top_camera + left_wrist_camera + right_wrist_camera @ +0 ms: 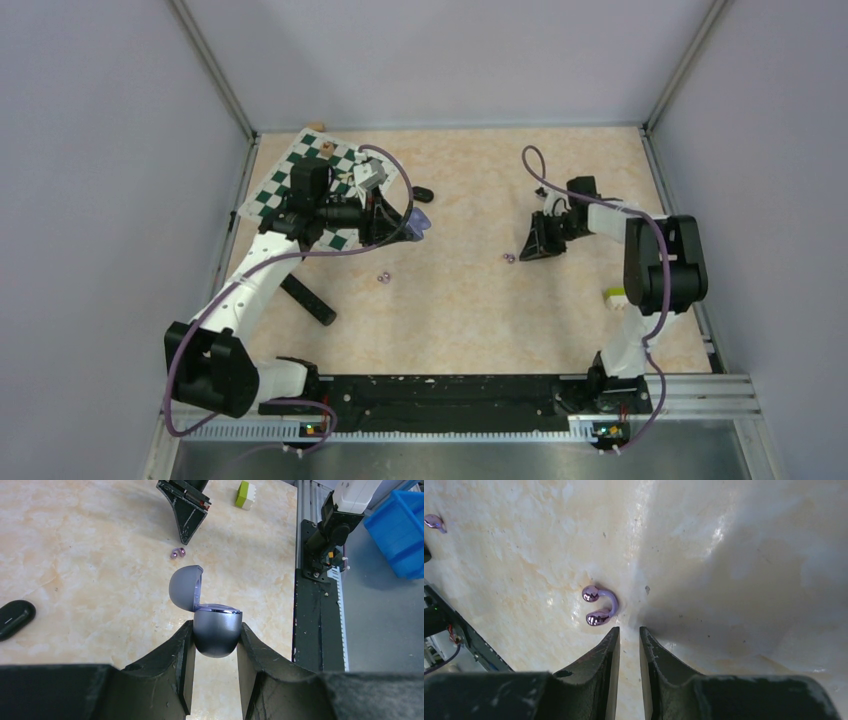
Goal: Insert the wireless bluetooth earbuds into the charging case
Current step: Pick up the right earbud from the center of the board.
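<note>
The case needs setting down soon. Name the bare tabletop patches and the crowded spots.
Bare: the far middle, between black case and right jaws; the near middle, between the left purple earbud and base rail. Crowded: far left, where chessboard, left jaws and their purple case bunch.

The left gripper (pixel 215 626) is covering the purple charging case (pixel 217 642) at both sides; ahead-left of the right gripper (pixel 629 630), a purple earbud (pixel 433 522) is being cropped by the edge.

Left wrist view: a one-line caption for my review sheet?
Left gripper clamps the purple charging case, lid open; a purple earbud lies on the table beyond, near the right gripper.
</note>
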Robot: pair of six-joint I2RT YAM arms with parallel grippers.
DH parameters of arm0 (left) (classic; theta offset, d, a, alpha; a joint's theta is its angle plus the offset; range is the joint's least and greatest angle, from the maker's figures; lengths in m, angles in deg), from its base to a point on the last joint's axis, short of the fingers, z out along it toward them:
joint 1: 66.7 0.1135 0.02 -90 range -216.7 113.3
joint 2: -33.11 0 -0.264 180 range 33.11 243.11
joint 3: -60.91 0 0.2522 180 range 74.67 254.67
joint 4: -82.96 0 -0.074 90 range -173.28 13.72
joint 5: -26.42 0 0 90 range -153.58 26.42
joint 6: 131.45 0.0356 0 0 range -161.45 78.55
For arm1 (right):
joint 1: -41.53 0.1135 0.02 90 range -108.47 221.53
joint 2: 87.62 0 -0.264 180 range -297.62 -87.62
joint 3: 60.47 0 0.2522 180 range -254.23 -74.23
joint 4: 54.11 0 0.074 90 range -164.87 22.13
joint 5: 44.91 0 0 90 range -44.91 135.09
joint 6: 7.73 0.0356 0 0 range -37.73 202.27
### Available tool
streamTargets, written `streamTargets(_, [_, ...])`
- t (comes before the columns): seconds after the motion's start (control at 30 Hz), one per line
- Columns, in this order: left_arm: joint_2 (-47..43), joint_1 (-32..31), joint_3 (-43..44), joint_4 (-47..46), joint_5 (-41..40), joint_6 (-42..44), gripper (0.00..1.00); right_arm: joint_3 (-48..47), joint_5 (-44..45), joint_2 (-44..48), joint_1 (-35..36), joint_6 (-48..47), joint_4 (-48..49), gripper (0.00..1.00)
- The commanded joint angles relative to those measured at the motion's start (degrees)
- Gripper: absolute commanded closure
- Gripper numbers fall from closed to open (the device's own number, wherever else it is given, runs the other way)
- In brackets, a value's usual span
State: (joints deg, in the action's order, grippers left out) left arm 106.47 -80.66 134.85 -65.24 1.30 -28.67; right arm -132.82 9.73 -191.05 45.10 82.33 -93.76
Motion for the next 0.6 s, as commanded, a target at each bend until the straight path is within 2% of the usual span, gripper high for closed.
streamTargets(0.0, [-1.59, 0.33, -0.33, -1.61, 0.77, 0.55, 1.0, -2.11, 1.92, -3.85, -0.35, -1.02, 0.12, 0.78])
streamTargets(0.57, [-1.37, 0.33, -0.24, -1.72, 0.68, 0.57, 1.0, -4.01, 2.01, -7.87, 1.94, -2.57, -0.72, 0.74])
